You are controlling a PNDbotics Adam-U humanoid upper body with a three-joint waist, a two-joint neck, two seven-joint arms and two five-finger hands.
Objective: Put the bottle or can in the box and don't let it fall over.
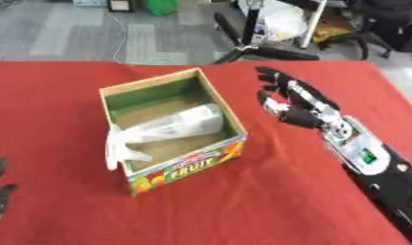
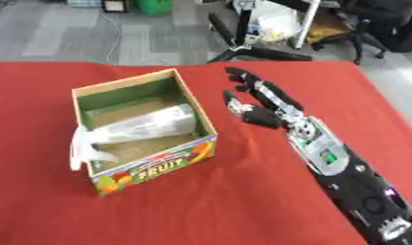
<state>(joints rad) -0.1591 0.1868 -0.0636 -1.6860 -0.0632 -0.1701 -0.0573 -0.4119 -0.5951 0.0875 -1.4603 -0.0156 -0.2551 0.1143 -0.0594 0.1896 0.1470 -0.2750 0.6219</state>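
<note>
Mostly done: bottle lies tipped in box, centre frame.
Your right hand spread, empty; stand it upright.

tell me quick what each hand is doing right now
Right hand: open, fingers straight, holding nothing, above the red cloth beside the box.
Left hand: only fingertips show at the lower left edge; cannot be told.
</note>
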